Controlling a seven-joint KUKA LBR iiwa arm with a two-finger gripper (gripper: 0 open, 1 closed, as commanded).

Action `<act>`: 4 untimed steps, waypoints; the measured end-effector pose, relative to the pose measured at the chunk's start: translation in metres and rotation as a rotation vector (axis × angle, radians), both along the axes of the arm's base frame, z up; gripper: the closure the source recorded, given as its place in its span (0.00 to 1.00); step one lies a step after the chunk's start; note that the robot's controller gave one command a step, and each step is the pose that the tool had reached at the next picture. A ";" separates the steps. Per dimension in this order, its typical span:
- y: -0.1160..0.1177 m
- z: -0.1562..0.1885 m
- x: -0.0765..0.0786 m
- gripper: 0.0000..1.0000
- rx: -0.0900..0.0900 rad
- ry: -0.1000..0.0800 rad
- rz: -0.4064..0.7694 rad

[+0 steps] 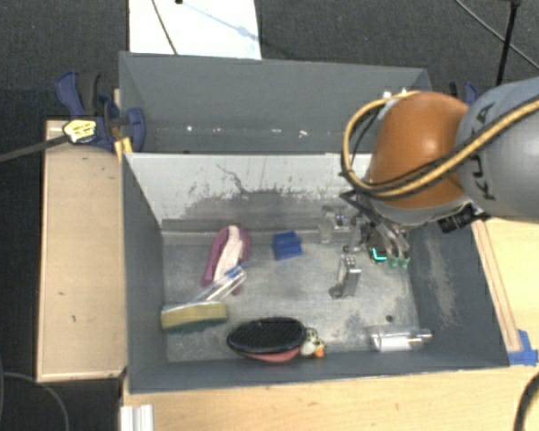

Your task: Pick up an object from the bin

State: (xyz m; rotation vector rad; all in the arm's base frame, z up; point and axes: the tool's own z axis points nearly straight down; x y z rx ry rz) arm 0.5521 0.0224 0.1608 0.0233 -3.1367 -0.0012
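Arm [485,164] enters from the right; gripper [346,278] hangs low in the grey bin [278,290], right of a blue block [287,245]; whether it is apart or together cannot be told.

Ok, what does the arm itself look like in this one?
A thick grey arm with black lettering, ending in a rounded orange cover. Yellow and black cables loop around the cover. Below it sits a silvery metal gripper with a small green spot.

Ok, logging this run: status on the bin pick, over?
Tool over bare bin floor, right of centre. Nearest: blue block, white cylinder. Nothing in the way.
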 end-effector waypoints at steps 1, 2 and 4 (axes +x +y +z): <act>0.026 -0.089 0.043 0.00 0.000 -0.018 0.056; 0.026 -0.085 0.044 1.00 -0.001 -0.022 0.053; 0.014 0.163 0.023 1.00 -0.001 -0.019 0.056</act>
